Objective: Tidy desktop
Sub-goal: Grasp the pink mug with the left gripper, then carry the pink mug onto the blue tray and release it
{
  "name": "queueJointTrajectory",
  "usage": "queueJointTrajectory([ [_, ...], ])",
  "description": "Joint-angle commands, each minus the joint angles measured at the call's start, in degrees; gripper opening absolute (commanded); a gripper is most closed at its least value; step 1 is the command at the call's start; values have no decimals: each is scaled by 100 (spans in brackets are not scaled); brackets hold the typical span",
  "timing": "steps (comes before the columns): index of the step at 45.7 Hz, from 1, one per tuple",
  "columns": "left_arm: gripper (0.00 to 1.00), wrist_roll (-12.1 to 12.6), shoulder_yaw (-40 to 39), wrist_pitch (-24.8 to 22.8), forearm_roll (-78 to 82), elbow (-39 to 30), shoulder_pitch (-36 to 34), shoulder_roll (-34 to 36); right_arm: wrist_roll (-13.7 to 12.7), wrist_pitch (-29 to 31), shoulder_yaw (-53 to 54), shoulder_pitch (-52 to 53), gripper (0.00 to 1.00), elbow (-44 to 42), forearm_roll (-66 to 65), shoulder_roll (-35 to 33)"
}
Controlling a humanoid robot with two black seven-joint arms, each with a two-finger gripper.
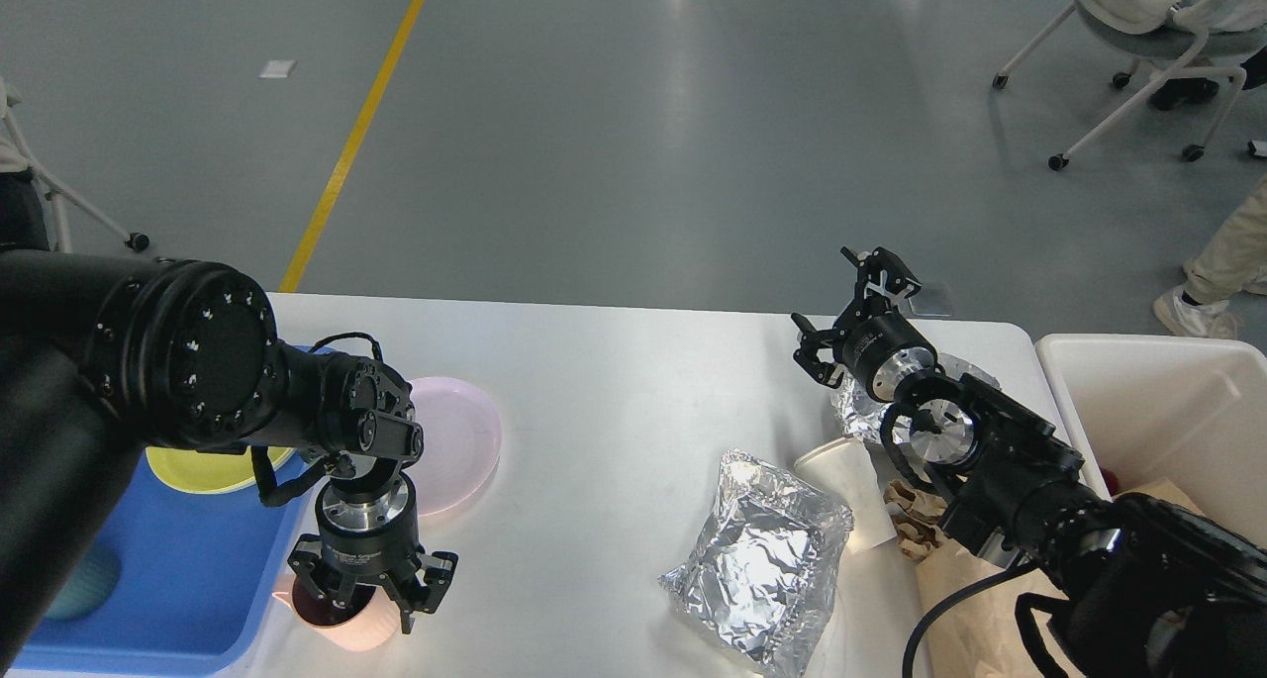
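Observation:
The white desktop point(614, 391) carries dishes on the left and rubbish on the right. My left gripper point(368, 591) points straight down, open, over a pink cup point(348, 627) at the front left, its fingers spread over the cup's rim and hiding part of it. Beyond that cup lies a pink plate point(457, 440). Above the back right of the desktop, my right gripper point(846, 307) is open and holds nothing, just over a crumpled foil ball point(863, 411).
A blue tray point(188, 569) at the left edge holds a yellow plate point(208, 465) and a teal item point(79, 579). A foil sheet point(762, 554), a tipped paper cup point(849, 485) and brown paper point(955, 584) lie front right. A white bin point(1158, 401) stands to the right.

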Motion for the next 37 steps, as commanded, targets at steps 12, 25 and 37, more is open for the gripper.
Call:
queueJointTrajectory([
  [12,0,0,0,-353,0,1,-17,9,-2,0,0,0,100,0,0,8],
  [25,0,0,26,-590,0,1,-70,9,-2,0,0,0,100,0,0,8],
  [37,0,-18,87,-1336,0,-25,-773,106,-2,0,0,0,100,0,0,-1],
])
